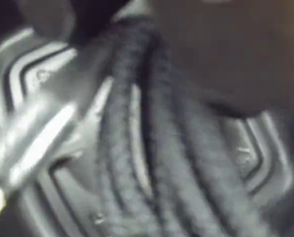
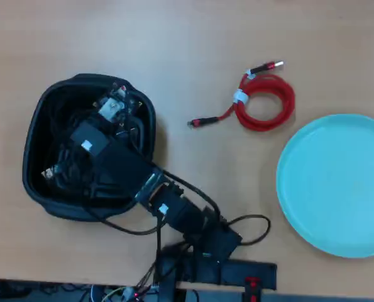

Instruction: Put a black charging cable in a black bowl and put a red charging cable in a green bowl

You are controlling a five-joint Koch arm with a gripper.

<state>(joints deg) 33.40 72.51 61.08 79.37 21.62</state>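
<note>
Looks like a hobbyist's or office workspace: plain light wood-grain desk [image 2: 174, 38], small robot arm [image 2: 174, 207] clamped at the near edge, loose black wires [image 2: 237, 223] trailing off that edge. Nothing beyond the desktop visible, so exact kind of room unclear.

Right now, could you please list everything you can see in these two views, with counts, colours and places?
black charging cable: one, black, coiled strands hanging over the ribbed floor of the black bowl in the wrist view; mostly hidden by the arm in the overhead view.
black bowl: one, black, left side of the table in the overhead view.
red charging cable: one, red coil with a white tie, upper middle-right of the overhead view, lying on the table apart from both bowls.
green bowl: one, pale turquoise, right edge of the overhead view, nothing in it.
table: one, light wood.
arm: one, black, reaching from the bottom edge into the black bowl.
end effector: one, inside the black bowl; jaw state unclear.
</note>
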